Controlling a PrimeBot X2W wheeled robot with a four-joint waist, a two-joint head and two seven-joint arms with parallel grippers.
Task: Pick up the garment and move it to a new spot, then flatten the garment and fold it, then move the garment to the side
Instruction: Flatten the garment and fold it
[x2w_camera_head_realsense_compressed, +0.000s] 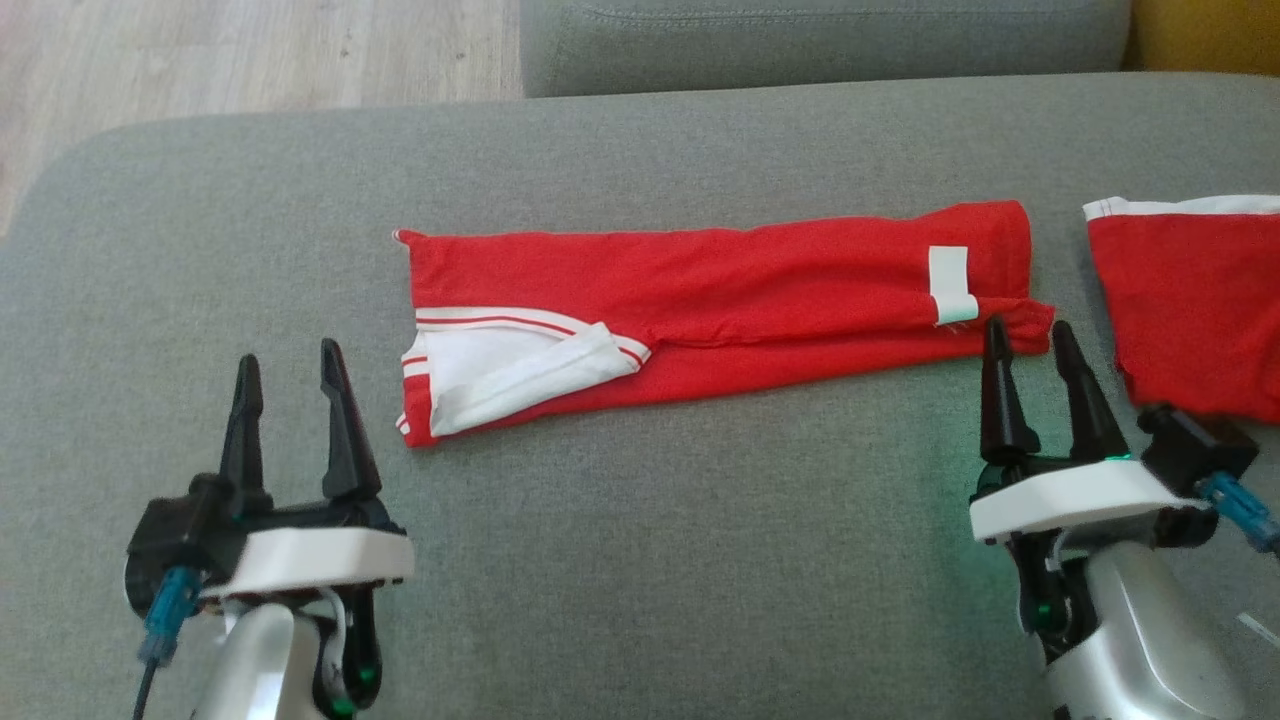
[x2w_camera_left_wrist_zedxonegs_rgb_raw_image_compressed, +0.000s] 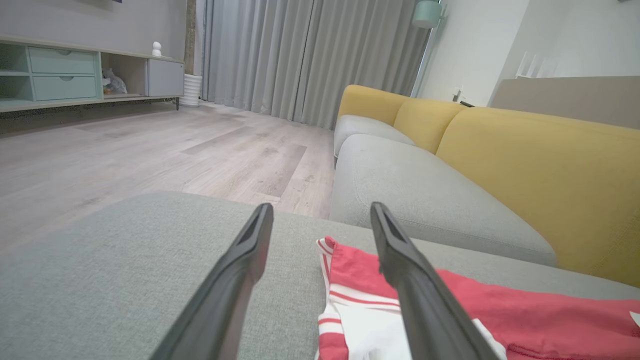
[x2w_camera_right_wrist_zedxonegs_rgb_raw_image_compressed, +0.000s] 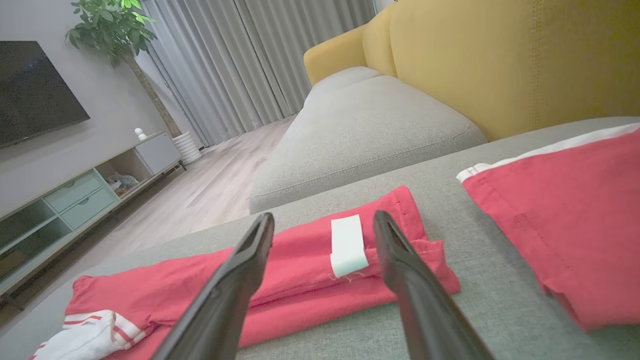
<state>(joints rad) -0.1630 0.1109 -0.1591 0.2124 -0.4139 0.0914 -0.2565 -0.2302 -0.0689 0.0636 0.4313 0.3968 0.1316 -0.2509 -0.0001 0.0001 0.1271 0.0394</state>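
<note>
Red garment (x2w_camera_head_realsense_compressed: 720, 300), folded into a long narrow band, is lying across the middle of the grey cushion (x2w_camera_head_realsense_compressed: 640, 540), its length running left to right. A white label (x2w_camera_head_realsense_compressed: 948, 283) is showing near its right end, and a white striped panel (x2w_camera_head_realsense_compressed: 510, 365) is lying at its left end. The right gripper (x2w_camera_head_realsense_compressed: 1027, 325) is hovering at the band's near right corner, fingers spread and grasping nothing; whether the tips are touching the cloth cannot be told. The left gripper (x2w_camera_head_realsense_compressed: 288, 355) is standing off the left end, apart from the cloth, likewise spread and empty. A second red cloth (x2w_camera_head_realsense_compressed: 1190, 300) with a white hem is lying at the cushion's right edge, separate from the garment. A yellow sofa back (x2w_camera_left_wrist_zedxonegs_rgb_raw_image_compressed: 525, 165) is rising beyond.
</note>
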